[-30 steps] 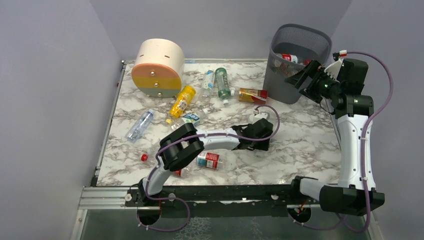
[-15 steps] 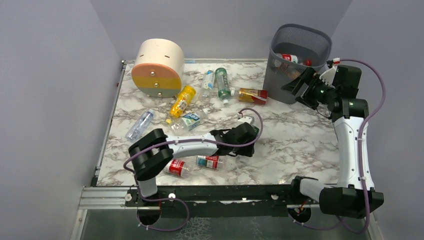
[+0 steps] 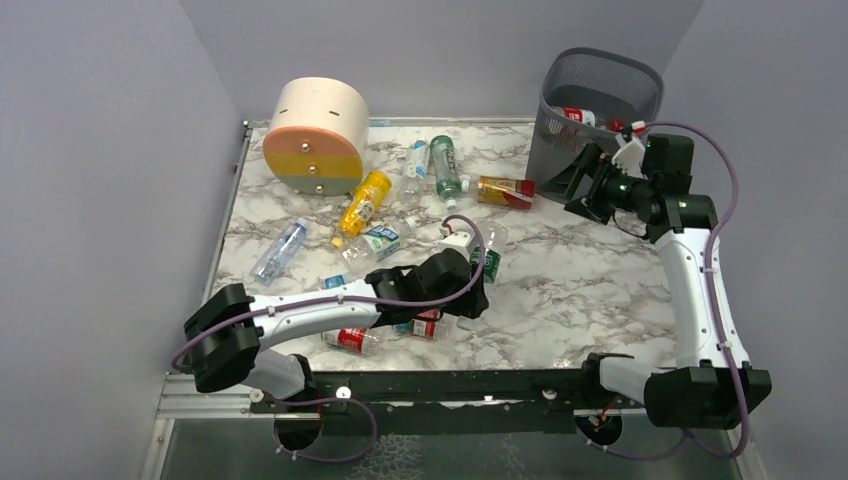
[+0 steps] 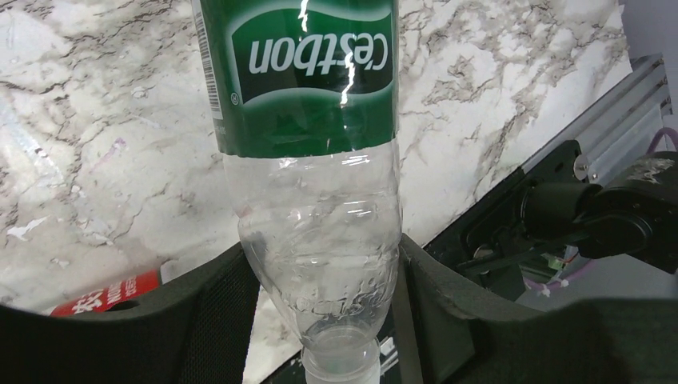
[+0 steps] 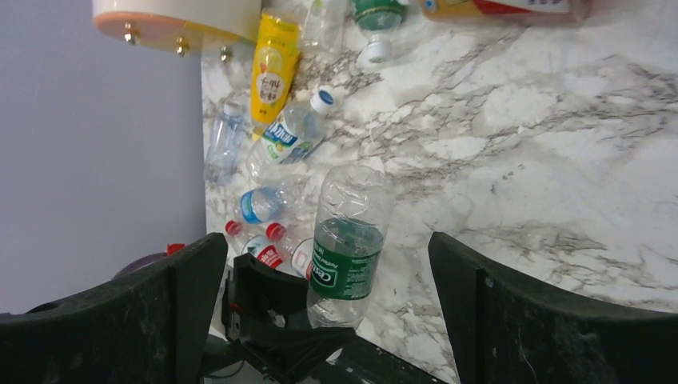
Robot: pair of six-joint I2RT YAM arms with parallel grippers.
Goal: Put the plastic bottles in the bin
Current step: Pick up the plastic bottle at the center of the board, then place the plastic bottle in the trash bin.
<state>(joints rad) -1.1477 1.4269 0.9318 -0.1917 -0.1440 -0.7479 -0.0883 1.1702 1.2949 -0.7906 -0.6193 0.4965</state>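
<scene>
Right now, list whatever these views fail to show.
Inside the bin: top view, the mesh wall hides everything below the topmost bottle.
Base of the green-labelled bottle: left wrist view, cut off by the top edge.
The red-labelled bottle near the front edge: top view, partly covered by the left arm.

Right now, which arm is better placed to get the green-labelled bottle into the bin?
Left, probably: the left gripper has its jaws shut on the green-labelled bottle near its neck. The right gripper stands open and empty beside the bin, so it would first need a handover.
</scene>
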